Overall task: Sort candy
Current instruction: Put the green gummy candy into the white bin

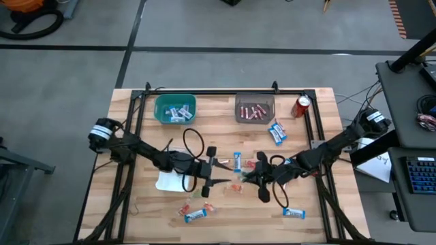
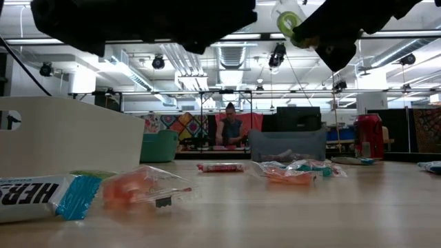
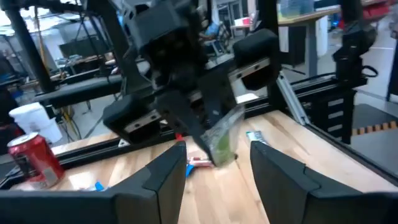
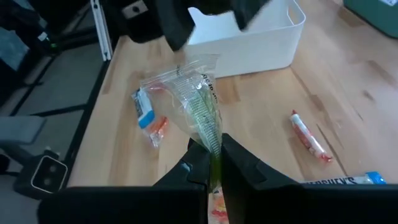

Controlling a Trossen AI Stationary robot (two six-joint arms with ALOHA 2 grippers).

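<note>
While the two arms met over the middle of the table [image 1: 306, 235], the right gripper [image 4: 214, 163] had its fingers pinched shut on one end of a green candy in a clear wrapper [image 4: 200, 106], and the left gripper [image 3: 214, 163] faced it from the other side with its fingers spread apart and nothing between them. In the right wrist view the wrapper ran straight out from the right fingertips, its long axis in line with that gripper and its free end reaching toward the left arm; in the left wrist view the same packet hung from the right gripper just beyond the gap between the open left fingers. So the candy lay directly ahead of the left fingers but was not enclosed by them, and the right arm alone carried it. From this, the coming move turned on where that free end pointed: the white bin [image 4: 249, 43] sat just beyond it on the left arm's side, well nearer than the green bin [image 1: 175, 109] and the grey bin [image 1: 255, 109] at the far edge, which already held blue-and-white bars and pink sticks respectively.
</note>
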